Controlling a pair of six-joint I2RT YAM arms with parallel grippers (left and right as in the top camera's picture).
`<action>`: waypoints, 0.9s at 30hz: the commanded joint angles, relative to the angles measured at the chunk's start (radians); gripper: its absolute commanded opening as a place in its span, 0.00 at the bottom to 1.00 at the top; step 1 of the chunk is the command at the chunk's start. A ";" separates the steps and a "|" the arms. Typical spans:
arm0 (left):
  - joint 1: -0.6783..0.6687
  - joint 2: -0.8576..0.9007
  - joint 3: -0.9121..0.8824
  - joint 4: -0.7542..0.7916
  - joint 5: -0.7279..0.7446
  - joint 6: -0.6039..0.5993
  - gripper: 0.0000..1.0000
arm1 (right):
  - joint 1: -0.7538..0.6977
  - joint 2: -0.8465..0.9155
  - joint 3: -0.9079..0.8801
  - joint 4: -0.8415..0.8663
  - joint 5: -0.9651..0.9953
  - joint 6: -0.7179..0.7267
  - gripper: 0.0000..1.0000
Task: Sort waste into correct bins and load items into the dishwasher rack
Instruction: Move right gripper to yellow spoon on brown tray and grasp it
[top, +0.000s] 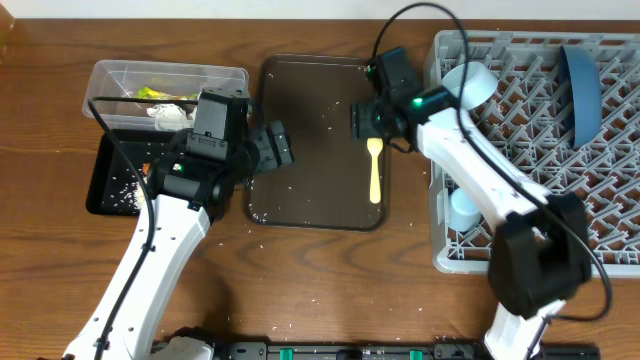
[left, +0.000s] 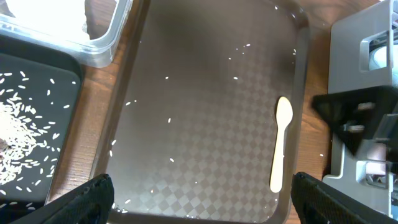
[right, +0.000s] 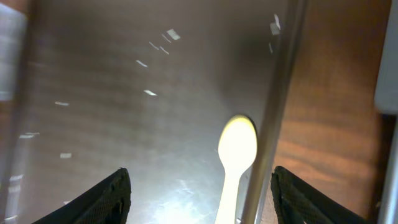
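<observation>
Yellow spoon (top: 375, 170) is up next: right gripper (right: 199, 186) hangs open over its scoop end, left gripper (left: 202, 186) open too. Needs lowering and closing, though height's hard to judge.

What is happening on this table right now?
The right gripper hangs open just above the yellow spoon, which lies on the brown tray among rice grains. The left gripper hovers open over the same tray, holding nothing. A blue plate and a pale cup sit in the grey rack.
</observation>
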 joint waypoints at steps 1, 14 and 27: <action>-0.002 -0.001 0.021 -0.001 -0.001 0.007 0.93 | 0.008 0.045 0.001 -0.025 0.042 0.071 0.68; -0.002 -0.001 0.021 -0.001 -0.001 0.007 0.93 | 0.008 0.172 0.001 -0.016 0.020 0.110 0.66; -0.002 -0.001 0.021 -0.001 -0.001 0.007 0.93 | 0.002 0.204 0.001 0.046 0.034 0.143 0.61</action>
